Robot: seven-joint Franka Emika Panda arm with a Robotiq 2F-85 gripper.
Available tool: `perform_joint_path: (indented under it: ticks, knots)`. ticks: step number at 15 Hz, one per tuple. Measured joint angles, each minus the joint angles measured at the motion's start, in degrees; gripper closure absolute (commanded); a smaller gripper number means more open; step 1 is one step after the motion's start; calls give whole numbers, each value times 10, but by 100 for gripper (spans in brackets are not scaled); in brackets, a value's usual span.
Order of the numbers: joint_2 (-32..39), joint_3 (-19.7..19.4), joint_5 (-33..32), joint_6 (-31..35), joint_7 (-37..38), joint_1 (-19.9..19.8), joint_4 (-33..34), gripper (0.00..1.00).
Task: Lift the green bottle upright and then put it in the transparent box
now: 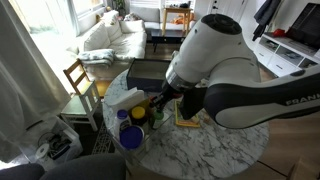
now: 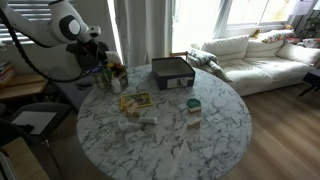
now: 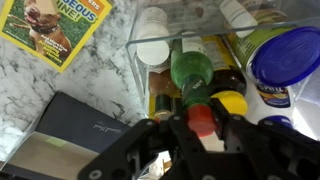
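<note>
I have the bottle (image 3: 190, 70) upright inside the box (image 3: 133, 70) at the table (image 2: 200, 140) edge. The gripper (image 3: 202, 132) straddles it (clamped or loose, I cannot tell), so only release is left.

Your green bottle (image 3: 190, 68) sits at the centre of the wrist view. It shows as a rounded, glossy green body with a darker part below it toward the bottom of the frame. It lies within the walls of the transparent box (image 3: 138, 70), packed close among other containers. You cannot tell from this angle whether it stands fully upright. The box's clear rim runs across the upper middle of the frame, and its left wall stands on the marble surface.
</note>
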Motion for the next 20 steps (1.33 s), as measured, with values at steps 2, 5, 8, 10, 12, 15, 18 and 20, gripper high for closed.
perform_joint_path:
  ticks: [2, 5, 8, 10, 12, 15, 18, 20]
  knots:
    - [10, -2, 0, 0, 0, 8, 2, 92]
    - [24, -11, -6, -1, 0, 22, 8, 92]
    - [37, -21, -8, -2, 0, 34, 15, 87]
    - [45, -27, -8, -2, 1, 41, 19, 62]
    - [51, -33, -8, -2, 4, 46, 22, 51]
    - [56, -39, -8, -2, 6, 52, 27, 31]
    - [56, -43, -8, -2, 12, 54, 30, 17]
    - [53, -46, -3, -8, 21, 54, 35, 1]
